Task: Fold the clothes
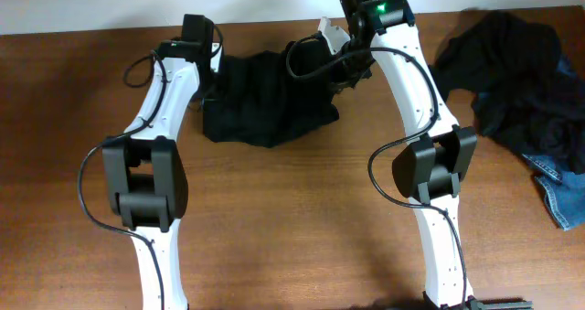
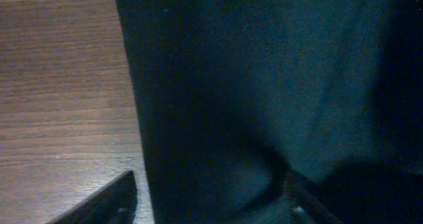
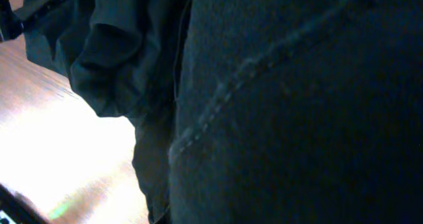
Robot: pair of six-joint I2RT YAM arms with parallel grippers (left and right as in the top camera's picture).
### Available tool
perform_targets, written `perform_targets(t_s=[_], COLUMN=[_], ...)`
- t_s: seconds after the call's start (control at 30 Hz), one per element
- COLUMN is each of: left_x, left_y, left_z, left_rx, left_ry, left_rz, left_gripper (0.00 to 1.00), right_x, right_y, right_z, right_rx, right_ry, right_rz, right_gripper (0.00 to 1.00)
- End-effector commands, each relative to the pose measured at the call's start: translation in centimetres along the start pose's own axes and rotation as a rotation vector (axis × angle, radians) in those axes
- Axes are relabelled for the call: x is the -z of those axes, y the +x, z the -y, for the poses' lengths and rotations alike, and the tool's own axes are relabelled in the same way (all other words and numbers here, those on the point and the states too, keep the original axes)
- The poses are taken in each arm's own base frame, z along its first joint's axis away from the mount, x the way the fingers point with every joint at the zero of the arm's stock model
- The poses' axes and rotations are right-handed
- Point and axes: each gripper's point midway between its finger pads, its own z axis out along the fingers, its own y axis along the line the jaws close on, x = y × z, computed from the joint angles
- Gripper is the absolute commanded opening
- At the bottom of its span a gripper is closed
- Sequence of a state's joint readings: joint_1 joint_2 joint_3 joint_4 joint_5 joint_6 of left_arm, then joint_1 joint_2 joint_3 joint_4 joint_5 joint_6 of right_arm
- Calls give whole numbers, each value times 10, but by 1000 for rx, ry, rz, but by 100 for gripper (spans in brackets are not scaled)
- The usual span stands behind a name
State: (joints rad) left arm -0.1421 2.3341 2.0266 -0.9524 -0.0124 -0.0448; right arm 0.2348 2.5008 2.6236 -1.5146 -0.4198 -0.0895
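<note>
The right end effector (image 1: 342, 69), clamped on a corner of the limp black fabric garment (image 1: 265, 104), holds it lifted off the brown wooden surface (image 1: 292, 219). The left end effector (image 1: 210, 70) straddles the opposite edge, open.

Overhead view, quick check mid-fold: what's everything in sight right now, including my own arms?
black garment: one, black, far middle of table, between the arms
clothes pile: one heap, dark with blue denim, far right, apart from the garment
table: one, brown wood, under everything
left arm: one, white and black, at garment's left end
right arm: one, white and black, at garment's right end
left fingers: black, spread, cloth between them
right fingers: closed on garment's right end
</note>
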Motion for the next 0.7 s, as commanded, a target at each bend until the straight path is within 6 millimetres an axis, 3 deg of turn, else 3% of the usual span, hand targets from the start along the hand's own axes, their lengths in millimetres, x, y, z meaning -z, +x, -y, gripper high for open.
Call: perform_targets(t_s=[0.0,0.13,0.33,0.37,0.47,0.53,0.67], left_x=[-14,-19,-48,-49,-50,-50,-45], left_y=[6,8,24,24,23,23,23], left_z=[3,5,5,6,6,6,2], left_rx=[5,0,-1,0,3,3,9], left_ry=[-12,-12,-14,-12,-12,-12,-14], left_rz=[-26,-31,-95,-98,-93,-95,-98], left_gripper=[53,52,60,56,24,11,6], right_x=[42,42,42,42,42,42,42], right_y=[-11,-11,-10,-10,-11,-11,-11], right_z=[-13,-13,-13,-13,-13,-12,-12], right_rx=[42,42,57,57,61,60,60], right_ry=[-4,-4,-3,-3,-2,0,0], right_rz=[100,99,99,99,99,99,99], right_gripper=[4,4,4,4,4,4,4])
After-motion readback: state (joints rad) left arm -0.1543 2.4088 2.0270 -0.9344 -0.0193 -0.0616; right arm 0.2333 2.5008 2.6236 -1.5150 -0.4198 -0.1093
